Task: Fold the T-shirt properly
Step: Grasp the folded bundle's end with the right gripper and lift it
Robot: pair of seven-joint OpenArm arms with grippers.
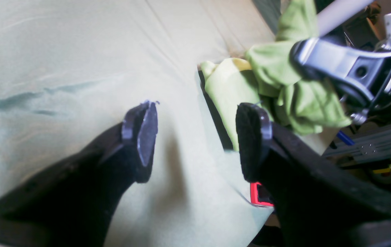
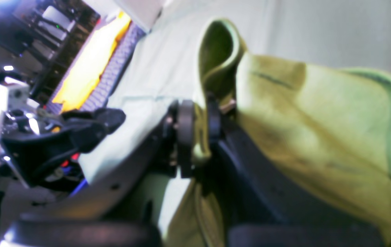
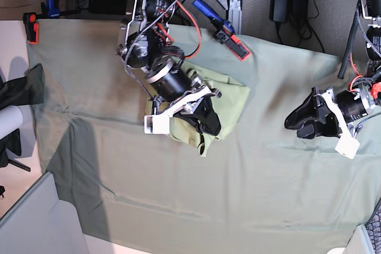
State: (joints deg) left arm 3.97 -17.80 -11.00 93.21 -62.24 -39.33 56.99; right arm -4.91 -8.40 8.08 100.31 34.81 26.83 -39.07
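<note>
Plainly, the T-shirt (image 3: 229,96) is bunched rather than folded; it is seen in the base view as a compact, rumpled heap on the table cloth (image 3: 238,194), toward the far middle of the table, with one edge drawn up off the cloth; no flat rectangle, no squared edges and no tucked sleeves can be made out, so most of the folding is judged to be left. The right gripper (image 2: 195,130) is closed tight on a doubled hem of the shirt, as the right wrist view shows; a loop of fabric is pinched between the two pads and stands up above them, while the rest drapes away to the side. The left gripper (image 1: 195,137) is held wide apart with nothing between its pads; only bare cloth is seen beneath it, and it is kept well apart from the shirt, near the table's side edge. A red-and-black clamp (image 3: 235,43) is seen at the far edge of the table, near the heap. Whether any fold has been laid inside the heap cannot be told; the garment would probably need to be spread flat first, and the idle arm brought in to take a second corner.
</note>
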